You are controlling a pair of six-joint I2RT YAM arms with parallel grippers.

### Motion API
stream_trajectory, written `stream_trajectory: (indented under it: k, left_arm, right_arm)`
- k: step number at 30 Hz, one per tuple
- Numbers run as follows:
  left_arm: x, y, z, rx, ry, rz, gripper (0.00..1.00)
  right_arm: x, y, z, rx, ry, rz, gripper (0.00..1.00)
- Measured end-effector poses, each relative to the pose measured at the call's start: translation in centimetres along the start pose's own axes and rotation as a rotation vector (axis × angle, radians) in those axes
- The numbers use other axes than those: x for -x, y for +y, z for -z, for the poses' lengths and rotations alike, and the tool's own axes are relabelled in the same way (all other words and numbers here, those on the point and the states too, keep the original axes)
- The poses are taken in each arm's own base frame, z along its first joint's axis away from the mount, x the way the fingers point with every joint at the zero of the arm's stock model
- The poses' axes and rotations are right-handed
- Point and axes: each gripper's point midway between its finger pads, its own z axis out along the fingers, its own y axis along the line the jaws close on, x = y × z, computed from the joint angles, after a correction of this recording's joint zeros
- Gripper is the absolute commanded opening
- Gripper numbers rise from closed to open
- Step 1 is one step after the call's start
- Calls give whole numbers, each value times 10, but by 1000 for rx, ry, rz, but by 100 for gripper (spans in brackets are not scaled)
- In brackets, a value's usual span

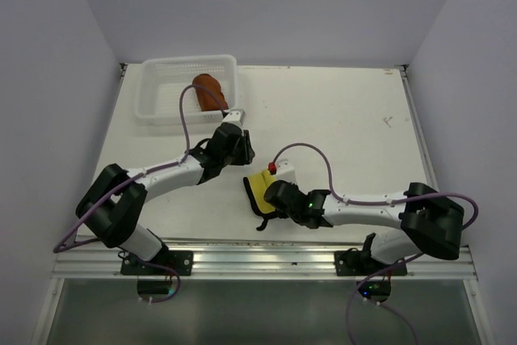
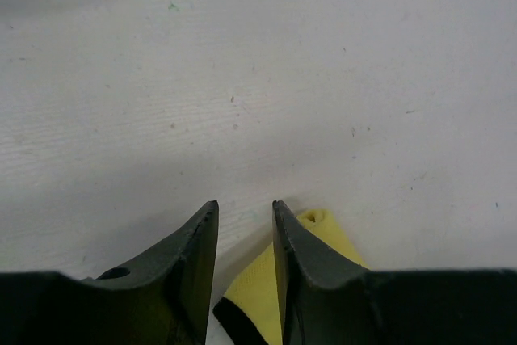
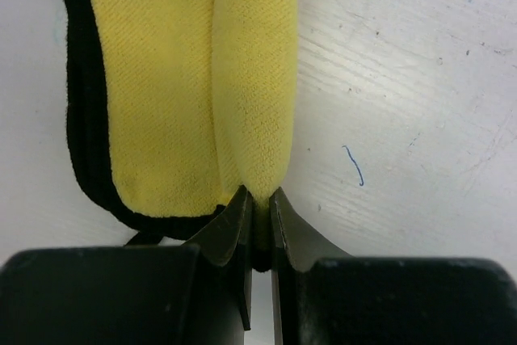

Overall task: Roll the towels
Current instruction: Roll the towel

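Right claw clenched on the folded edge of yellow towel, lower centre of counter; left claw parted, empty, nearby; advise rolling tight with hem aligned.

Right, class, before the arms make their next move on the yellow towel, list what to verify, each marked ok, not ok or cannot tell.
1. Right pincer shut on the rolled edge of the yellow towel: ok.
2. Left pincer open, holding nothing: ok.
3. Yellow towel fully rolled: not ok, mostly flat.
4. Brown towel inside basket: ok.
5. Brown towel tightly rolled: cannot tell.
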Motion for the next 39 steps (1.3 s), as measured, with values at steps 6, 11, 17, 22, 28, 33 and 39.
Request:
stream_trajectory:
  k: [6,11,17,22,28,33,39]
  left_arm:
    - [22,0,7,12,-53,15,38]
    - [19,5,8,23,-38,18,38]
    - [23,11,8,26,-36,34,39]
    - [27,14,10,22,-41,47,39]
    - [29,16,13,14,-43,55,39]
    - [31,15,18,3,-48,57,39]
    - [31,11,20,-19,-44,58,39]
  right_arm:
    - [-2,14,2,-58,-11,146,0]
    - [-1,24,3,-120,-25,250,0]
    - [3,31,4,-232,-43,388,0]
    - [2,39,3,-320,-51,519,0]
    - [-2,47,2,-407,-55,667,0]
    - [-6,52,-1,-483,-54,800,0]
    - [-10,56,-1,-541,-56,924,0]
